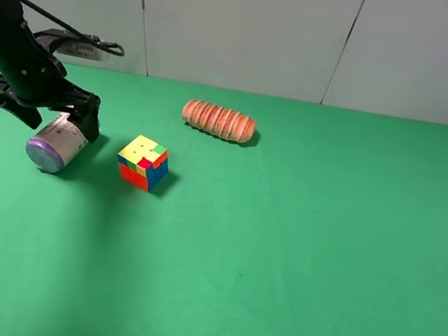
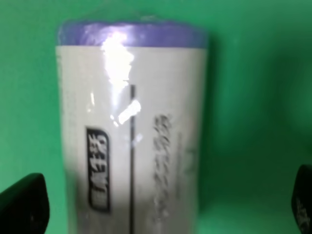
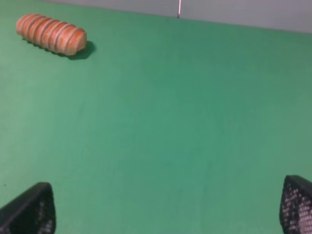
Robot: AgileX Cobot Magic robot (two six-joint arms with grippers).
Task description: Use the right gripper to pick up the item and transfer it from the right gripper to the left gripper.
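Note:
The item, a cream-white can (image 1: 59, 142) with purple ends, lies on the green table at the far left. It fills the left wrist view (image 2: 131, 136), dark print showing. My left gripper (image 1: 49, 115) is right over it, open, one finger on each side. Its fingertips (image 2: 22, 207) stand apart from the can with green gaps between. My right gripper (image 3: 163, 209) is open and empty above bare green table. It does not show in the exterior high view.
A multicoloured puzzle cube (image 1: 143, 162) sits just right of the can. An orange ribbed roll (image 1: 218, 121) lies further back near the middle, and also shows in the right wrist view (image 3: 51, 34). A white wall runs behind the table.

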